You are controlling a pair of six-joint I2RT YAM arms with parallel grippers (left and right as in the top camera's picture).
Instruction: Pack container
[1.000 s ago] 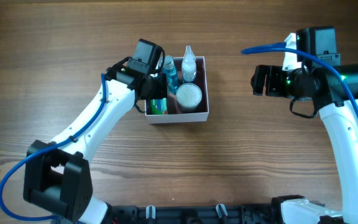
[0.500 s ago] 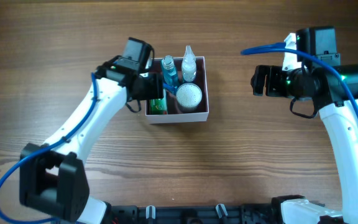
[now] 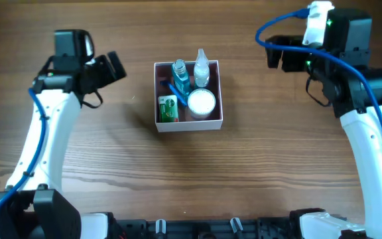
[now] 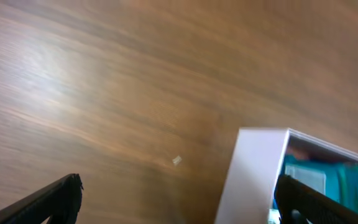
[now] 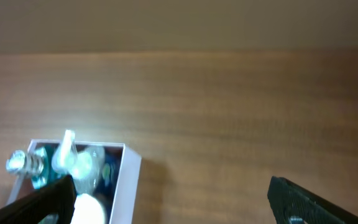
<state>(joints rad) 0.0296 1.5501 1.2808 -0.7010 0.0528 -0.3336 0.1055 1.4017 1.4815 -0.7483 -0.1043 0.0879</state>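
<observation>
1. The box [image 3: 190, 125] sits about mid-counter, a touch nearer the far edge than the near one, open side up. Inside, a blue bottle [image 3: 180, 76] and a clear bottle [image 3: 201, 68] stand along the far wall. There's a white jar [image 3: 201, 103] at the near right and a green pack [image 3: 169, 109] at the near left.
2. Left claw [image 3: 111, 67] is spread wide with nothing in it, left of the box and not touching it. Right claw [image 3: 275, 56] is the same deal: wide, empty, out right of the box toward the far edge.
3. Looks pretty much packed to me. I can't spot anything loose waiting outside the box in the overhead view, so my guess is the risks are all about messing up what's done.
4. Biggest worry is the two bottles, which are tall, narrow and poke up over the rim. An arm sweeping low across the middle could clip a cap and tip one onto the jar or right out.
5. The box looks light and nothing pins it. A nudge on a wall would probably skid or twist it across the counter.
6. If another item does have to go in, it's crowded. Wide fingers coming down have little room between bottles and jar, so they'd likely shove something.
7. Wrist views are blurry, so I wouldn't trust them for fine aiming.
</observation>
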